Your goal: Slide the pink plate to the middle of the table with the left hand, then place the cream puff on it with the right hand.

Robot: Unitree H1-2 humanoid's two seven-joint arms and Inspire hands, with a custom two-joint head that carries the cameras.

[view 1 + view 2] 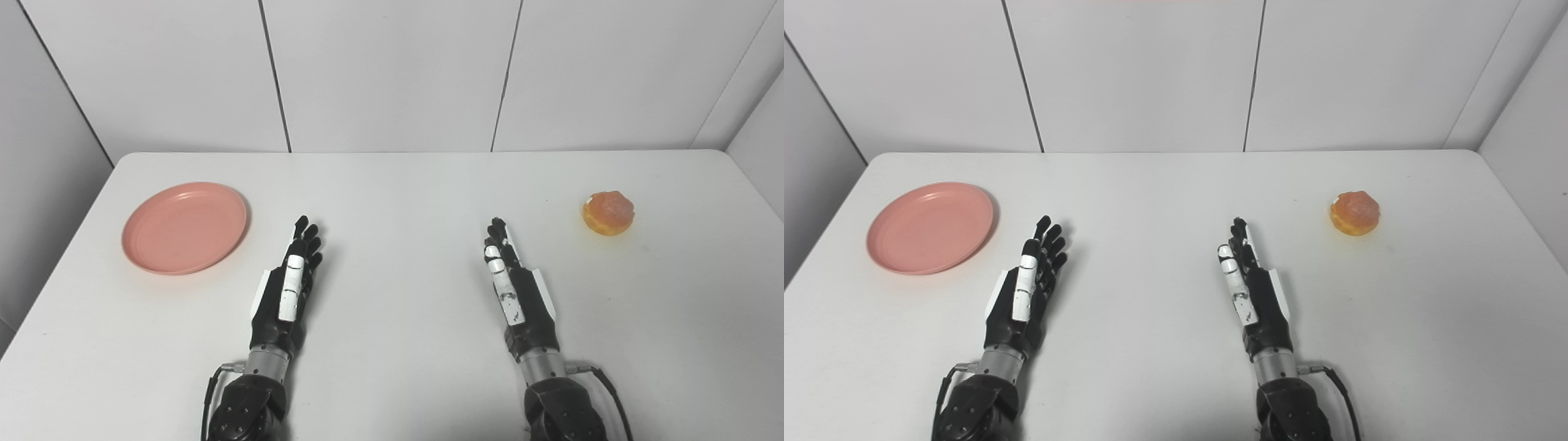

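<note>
An empty pink plate (184, 227) lies flat on the left side of the white table (404, 190). A golden cream puff (607, 212) sits far over on the right side. My left hand (289, 286) rests near the front, to the right of the plate and apart from it, fingers straight and open, holding nothing. My right hand (514, 285) mirrors it, open and empty, to the left of the cream puff and nearer the front, with a wide gap between them.
White wall panels stand right behind the table's far edge. Side walls close in on the left and right. Bare tabletop lies between the two hands and beyond their fingertips.
</note>
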